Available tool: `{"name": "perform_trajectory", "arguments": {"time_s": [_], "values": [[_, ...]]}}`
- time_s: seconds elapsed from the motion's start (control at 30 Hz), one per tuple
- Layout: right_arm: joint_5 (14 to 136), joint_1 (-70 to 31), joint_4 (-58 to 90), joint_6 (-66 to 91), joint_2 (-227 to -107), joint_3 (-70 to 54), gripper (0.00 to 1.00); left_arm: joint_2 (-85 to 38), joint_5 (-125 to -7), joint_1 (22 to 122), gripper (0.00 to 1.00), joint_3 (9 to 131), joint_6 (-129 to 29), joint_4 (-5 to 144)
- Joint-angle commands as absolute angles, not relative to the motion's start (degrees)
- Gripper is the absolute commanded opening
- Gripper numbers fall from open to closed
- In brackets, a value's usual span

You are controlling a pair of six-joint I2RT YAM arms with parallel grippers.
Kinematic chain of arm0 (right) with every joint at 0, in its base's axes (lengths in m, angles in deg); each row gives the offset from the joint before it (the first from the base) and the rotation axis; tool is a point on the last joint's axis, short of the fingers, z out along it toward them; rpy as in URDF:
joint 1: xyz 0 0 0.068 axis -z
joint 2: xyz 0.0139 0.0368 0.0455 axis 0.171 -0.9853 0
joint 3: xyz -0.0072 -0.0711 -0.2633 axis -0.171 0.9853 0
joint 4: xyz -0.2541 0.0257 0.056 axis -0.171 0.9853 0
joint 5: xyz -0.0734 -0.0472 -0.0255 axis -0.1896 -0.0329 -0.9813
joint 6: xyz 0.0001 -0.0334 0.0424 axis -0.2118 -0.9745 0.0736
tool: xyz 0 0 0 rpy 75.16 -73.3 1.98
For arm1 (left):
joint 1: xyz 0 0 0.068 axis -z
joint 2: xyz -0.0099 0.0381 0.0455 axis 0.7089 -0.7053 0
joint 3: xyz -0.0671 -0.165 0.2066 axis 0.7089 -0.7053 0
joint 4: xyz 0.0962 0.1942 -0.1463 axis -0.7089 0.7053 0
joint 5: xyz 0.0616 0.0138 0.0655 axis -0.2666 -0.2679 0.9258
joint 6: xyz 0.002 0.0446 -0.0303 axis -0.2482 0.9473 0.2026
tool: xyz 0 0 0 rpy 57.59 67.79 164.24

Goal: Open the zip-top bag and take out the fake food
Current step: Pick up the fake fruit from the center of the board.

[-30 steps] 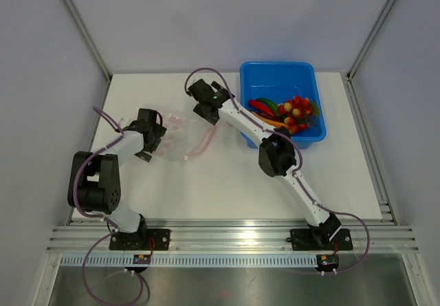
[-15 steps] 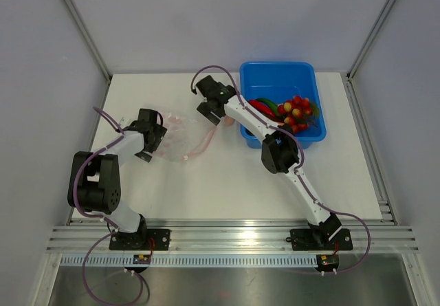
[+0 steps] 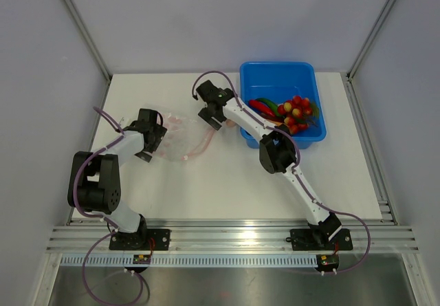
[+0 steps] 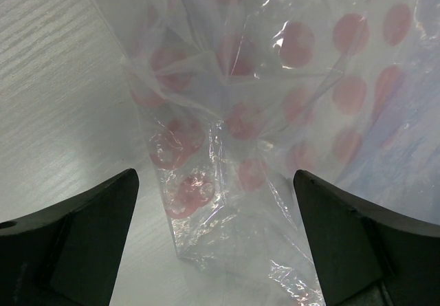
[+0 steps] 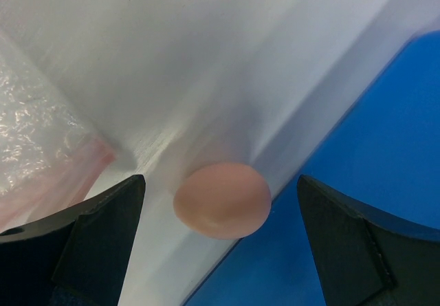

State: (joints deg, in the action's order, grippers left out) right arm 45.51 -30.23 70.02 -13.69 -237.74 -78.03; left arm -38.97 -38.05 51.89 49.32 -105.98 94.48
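Zip-top bag (image 3: 180,139), apparently empty, flat on the white surface (image 3: 206,189) beneath the spread left fingers (image 4: 75,244); toy food (image 3: 289,110) fills the blue tub (image 3: 278,71), and the spread right fingers (image 5: 75,244) straddle a stray egg (image 5: 221,199) beside its wall, probably for pickup.

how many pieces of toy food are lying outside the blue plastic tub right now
1: a pale peach plastic egg on the white table, right beside the blue plastic tub, below the open right gripper. Others may be hidden under the arms.
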Motion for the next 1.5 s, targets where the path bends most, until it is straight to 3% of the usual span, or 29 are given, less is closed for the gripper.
{"name": "perform_trajectory", "arguments": {"time_s": [0.0,0.43,0.87,1.1,1.23,1.47], "values": [[43.87,-29.88,70.95,-15.37,-236.91,-77.70,0.99,-38.50,-37.98,52.09,0.99,50.70,-105.27,93.91],[42.99,-29.53,74.38,-16.25,-233.74,-73.39,0.99,-38.76,-38.42,52.09,0.99,50.79,-104.92,93.82],[44.66,-29.53,74.47,-18.09,-231.72,-70.31,0.86,-39.02,-38.50,52.09,0.99,50.88,-104.83,93.82],[46.86,-29.70,73.07,-20.29,-232.77,-69.88,0.86,-39.11,-38.24,52.09,0.99,51.05,-104.66,93.91],[44.40,-29.62,69.55,-22.39,-232.42,-68.38,0.92,-39.11,-37.80,52.09,0.99,51.05,-104.74,93.91],[45.10,-29.53,67.00,-25.03,-232.24,-68.99,0.95,-39.55,-37.63,52.09,0.99,51.32,-104.57,94.09]]}}
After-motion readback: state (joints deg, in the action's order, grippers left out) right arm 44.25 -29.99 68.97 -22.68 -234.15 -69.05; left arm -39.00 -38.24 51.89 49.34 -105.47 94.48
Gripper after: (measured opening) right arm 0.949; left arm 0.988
